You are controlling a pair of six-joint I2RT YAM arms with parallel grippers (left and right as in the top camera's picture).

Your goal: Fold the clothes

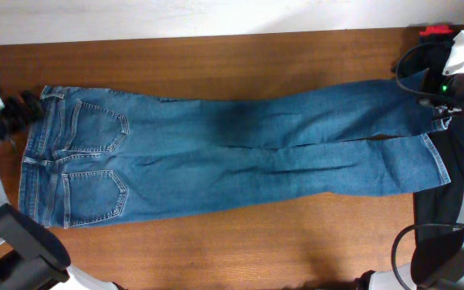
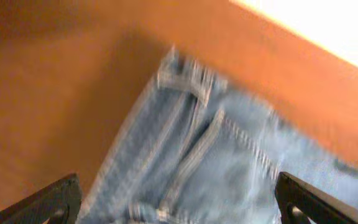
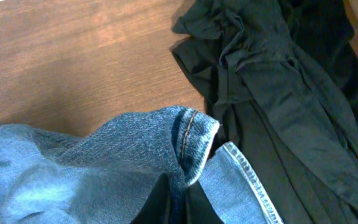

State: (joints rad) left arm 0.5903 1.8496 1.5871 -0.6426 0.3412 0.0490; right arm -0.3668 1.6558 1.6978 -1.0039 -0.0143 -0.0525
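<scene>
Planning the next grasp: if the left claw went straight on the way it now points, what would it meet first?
Most likely the jeans, at their waistband end: the open left claw points down at it with nothing between. The view is blurred, so depth is unclear.

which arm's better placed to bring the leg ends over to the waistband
Right. The right fingers are shut on a leg hem of the jeans, ready to carry it across. The left fingers stand open above the waistband, holding nothing.
</scene>
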